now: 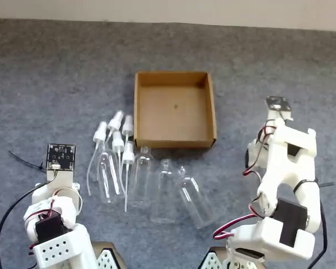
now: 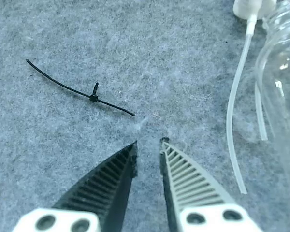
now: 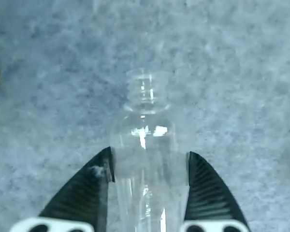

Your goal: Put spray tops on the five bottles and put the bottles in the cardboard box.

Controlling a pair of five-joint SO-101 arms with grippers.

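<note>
Jaws, right [image 3: 150, 152]: closed on the body of a clear bottle [image 3: 144, 130], one jaw against each side below the shoulder (whether it rests on the tabletop or hangs just above cannot be told).

Jaws, left [image 2: 149, 142]: parted by a narrow gap and holding nothing. They sit over bare tabletop [image 1: 56, 73] beside a black cable tie [image 2: 94, 96], well left of the cardboard box [image 1: 175, 109].

Item held: transparent plastic, rounded shoulder, short threaded neck, and an open mouth with no top fitted. It is right of the box, under the right arm.

Stock:
- Four bottles [image 1: 141, 176] lie side by side just off the box's near wall, necks toward it.
- Five white spray tops [image 1: 119, 140] with long thin tubes are clustered at the box's near left corner, overlapping the leftmost bottles.
- Nothing looks capped or boxed yet.

Handling note (a judgement): the step in hand looks like capping the held bottle.
- Keep the squeeze light, since the thin wall will likely dent.
- Turn the mouth toward the left arm.
- Have the left jaws take a top by its head, not its tube.
- Feed the bendy tube tip into the mouth first.
- Seat the collar square on the threads.
</note>
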